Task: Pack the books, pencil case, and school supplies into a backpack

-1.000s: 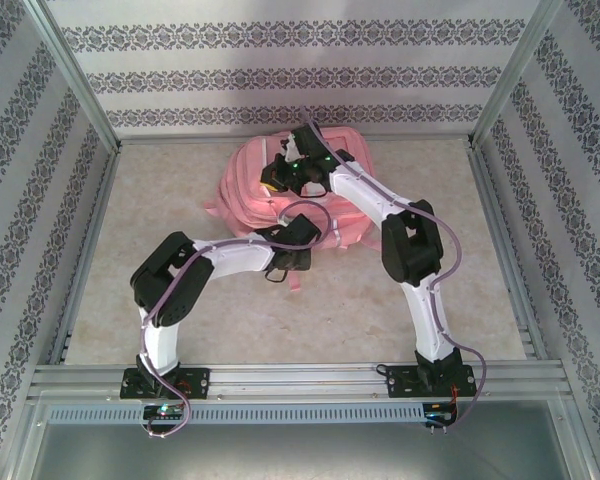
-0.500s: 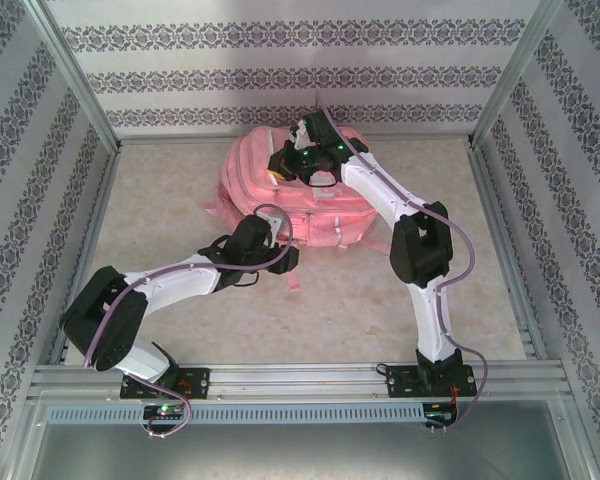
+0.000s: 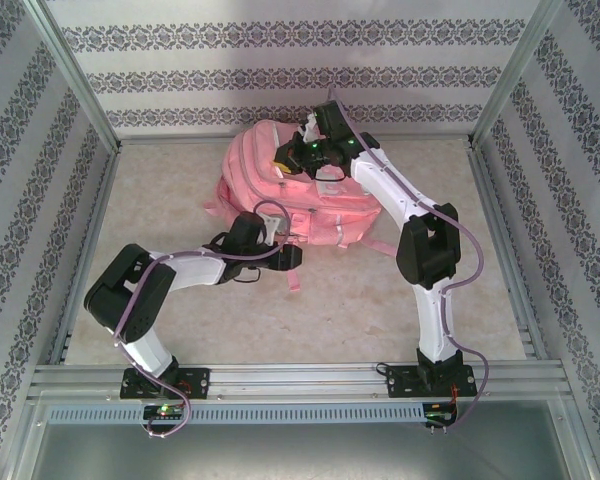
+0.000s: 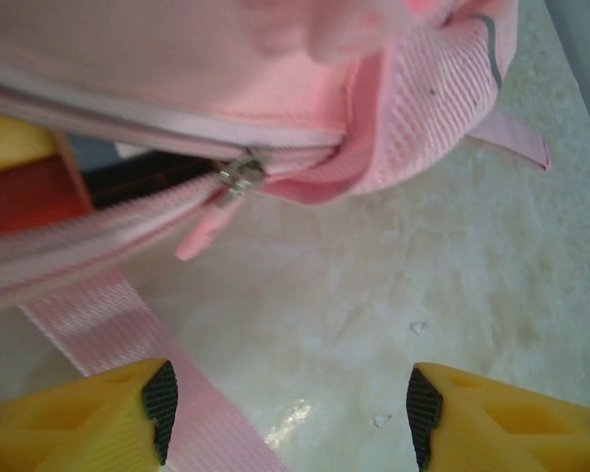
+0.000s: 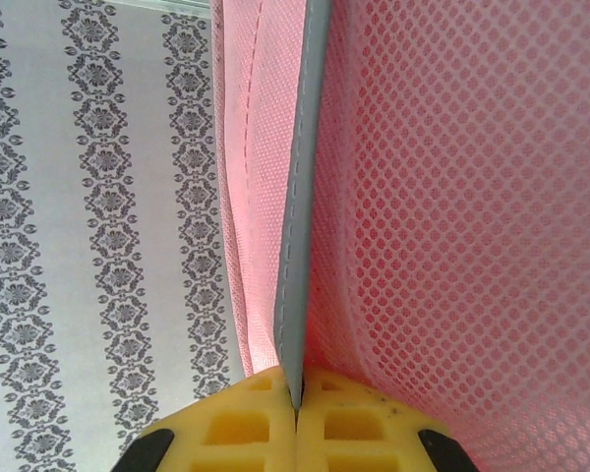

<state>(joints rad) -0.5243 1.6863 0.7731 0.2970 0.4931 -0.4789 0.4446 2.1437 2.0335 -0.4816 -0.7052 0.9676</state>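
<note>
Backpack (image 3: 255, 175), pink, part-unzipped; right jaws pinch its grey trim (image 5: 297, 197), left jaws spread.

The backpack (image 3: 255, 180) is pink all over, its mesh panel (image 5: 452, 197) a deeper pink honeycomb edged by a grey trim (image 5: 297, 197) (stitched in paler thread). Under the backpack the table (image 3: 360, 300) is mottled beige. Behind the backpack the wall (image 3: 280, 60) is pale with dark floral bands. The left gripper (image 4: 287, 418), by the backpack's silver zip pull (image 4: 238, 175), has yellow fingers (image 4: 79, 418) with black pads (image 4: 159, 408).
</note>
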